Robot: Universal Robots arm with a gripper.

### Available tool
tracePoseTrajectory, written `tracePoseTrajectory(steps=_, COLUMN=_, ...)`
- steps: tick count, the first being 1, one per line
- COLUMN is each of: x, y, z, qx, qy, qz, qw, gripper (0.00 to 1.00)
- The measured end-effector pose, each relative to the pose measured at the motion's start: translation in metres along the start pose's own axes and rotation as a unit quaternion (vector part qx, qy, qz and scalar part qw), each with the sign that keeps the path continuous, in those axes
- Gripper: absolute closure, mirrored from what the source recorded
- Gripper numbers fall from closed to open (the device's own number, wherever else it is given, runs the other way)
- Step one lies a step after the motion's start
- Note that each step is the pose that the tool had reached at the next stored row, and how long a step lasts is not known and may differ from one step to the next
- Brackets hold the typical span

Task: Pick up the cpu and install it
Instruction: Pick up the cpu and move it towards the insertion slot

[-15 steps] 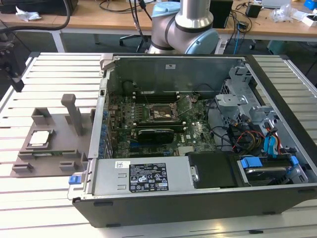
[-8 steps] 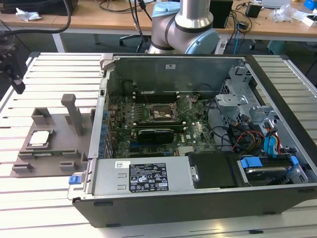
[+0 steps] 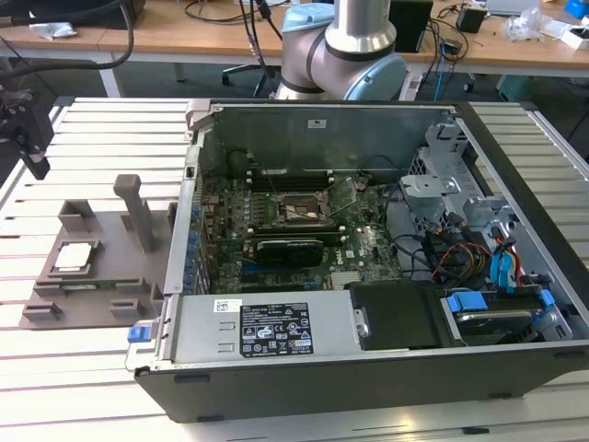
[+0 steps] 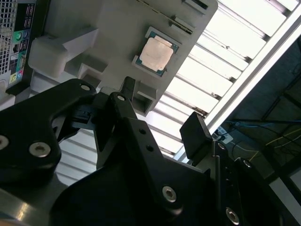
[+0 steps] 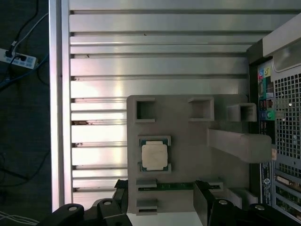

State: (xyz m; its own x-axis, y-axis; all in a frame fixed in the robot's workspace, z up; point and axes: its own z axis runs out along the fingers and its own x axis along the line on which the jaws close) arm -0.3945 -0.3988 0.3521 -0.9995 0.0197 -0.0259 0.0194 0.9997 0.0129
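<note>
The cpu [image 3: 74, 257] lies flat, metal top up, in a shallow square recess of the grey holder tray [image 3: 110, 241], which rests on the slatted table [image 3: 101, 124]. In the exterior view the tray sits at about 9 o'clock from the open computer case [image 3: 368, 378], just beside its side wall, and the cpu is at about 8 o'clock from the tray's upright post [image 3: 138, 212]. The gripper [image 3: 35, 158] hangs in the air at about 11 o'clock from the cpu in that view, well apart from it and touching nothing. In both wrist views the jaws stand apart with nothing between them: the second wrist view shows the cpu [image 4: 156, 52] beyond the gripper [image 4: 161, 110], and the first wrist view shows the cpu [image 5: 154, 156] in its recess with the black fingers [image 5: 123, 188] of the gripper [image 5: 162, 190] over the tray's edge. Inside the case, the motherboard [image 3: 368, 249] carries the dark square socket [image 3: 299, 212], at about 3 o'clock from the cpu in the exterior view and well apart from it.
</note>
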Motion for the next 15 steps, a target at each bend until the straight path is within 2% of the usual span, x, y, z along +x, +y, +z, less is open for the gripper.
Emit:
tracePoseTrajectory(steps=5, x=0.0, y=-0.0001, z=0.0024, qx=0.0, qy=0.0, qz=0.0, qw=1.0, gripper=0.34)
tracePoseTrajectory(steps=12, x=0.0003, y=-0.0002, z=0.0142, qx=0.0002, qy=0.0, qz=0.004, qw=1.0, gripper=0.34)
tracePoseTrajectory(steps=15, x=0.0003, y=-0.0003, z=0.0169, qx=0.0027, qy=-0.0002, qz=0.005, qw=1.0, gripper=0.34)
